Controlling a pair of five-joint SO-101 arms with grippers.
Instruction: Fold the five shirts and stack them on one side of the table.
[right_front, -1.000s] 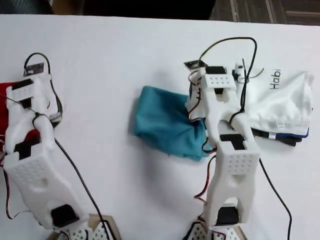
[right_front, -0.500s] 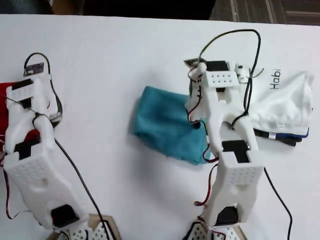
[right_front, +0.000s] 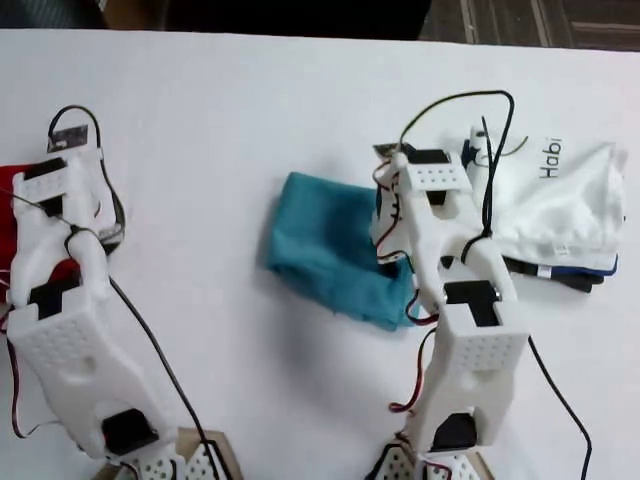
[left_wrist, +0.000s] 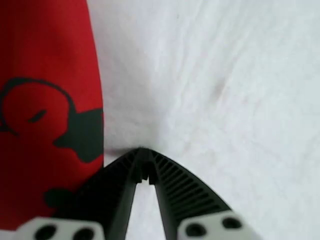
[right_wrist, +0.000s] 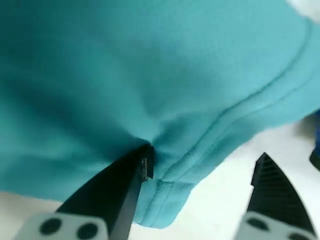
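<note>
Right wrist view: teal shirt (right_wrist: 150, 75) touching claw (right_wrist: 205, 161)

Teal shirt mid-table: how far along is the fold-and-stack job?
Done: a folded white shirt tops a pile at one side, with dark and blue edges showing beneath it. In hand: the open right gripper sits at the hem of the roughly folded teal shirt, not clamped. Left: stacking teal, then the red shirt beside the shut left gripper.
</note>
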